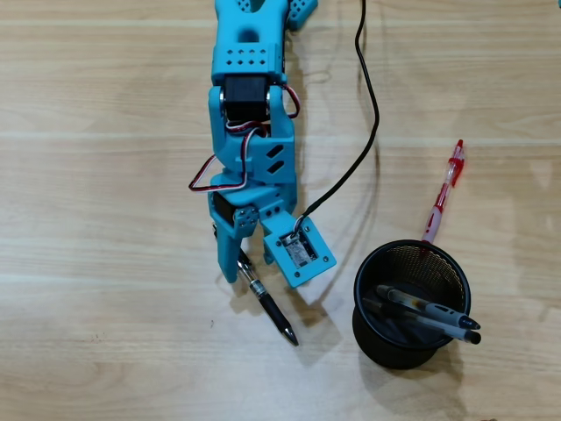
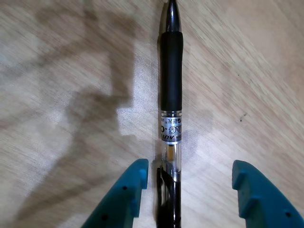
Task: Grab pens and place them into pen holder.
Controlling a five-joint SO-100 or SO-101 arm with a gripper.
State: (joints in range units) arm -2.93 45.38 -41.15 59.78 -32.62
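**Reaching Down Over a Black Pen**

Lying flat on the pale wooden surface [image 1: 105,333] is a slim black pen with a clear barrel [image 1: 267,304]. The blue plastic robot arm [image 1: 250,114] comes down from the top of the overhead view, and its two blue fingers [image 2: 188,172] are down by the back end of this pen.

The wrist view shows the fingers wide apart. They are not squeezing anything. The pen [image 2: 171,95] runs up the middle of that view, with its dark rubber grip and its tip far from the fingers. Its clear back part sits in the gap between them. It is much closer to the finger on the left side of the view, just beside it. I cannot tell if they touch. The finger on the right side of the view is well apart from the pen.

The round black wire-mesh cup [image 1: 412,303] stands to the right of the arm in the overhead view. Two dark pens [image 1: 429,314] are inside it, leaning with their ends over the rim at the right.

A red and clear pen [image 1: 443,195] lies on the surface just above the cup, with its low end close to the rim.

A thin black cable [image 1: 368,96] runs from the top edge down to the arm's small camera.
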